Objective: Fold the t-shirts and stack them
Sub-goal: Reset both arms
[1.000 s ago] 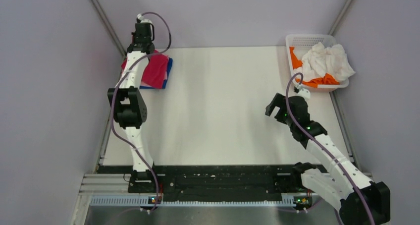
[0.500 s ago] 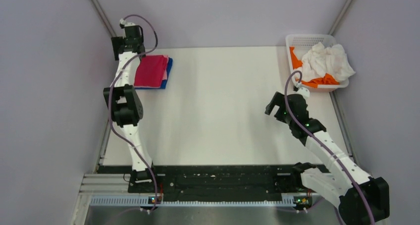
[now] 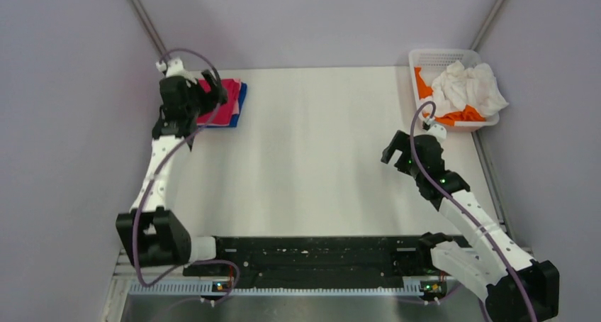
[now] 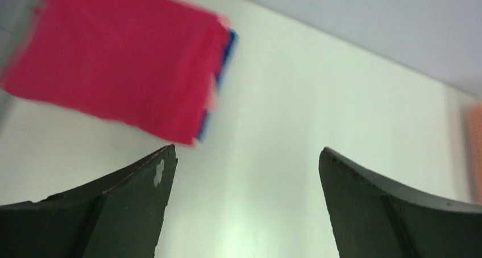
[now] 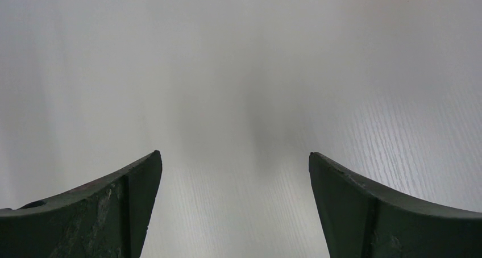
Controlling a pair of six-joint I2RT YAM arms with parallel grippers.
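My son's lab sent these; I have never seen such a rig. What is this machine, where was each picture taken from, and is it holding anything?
A robot's left arm and right arm are bolted to a table, each with a two-finger gripper. The wide picture looks down from above. The other two come from wrist cameras; the dark wedges are the fingers. The left gripper hangs open near a folded stack, a red t-shirt on a blue one. The right gripper is open over bare table. A basket holds a white t-shirt and an orange one. Nothing is held.
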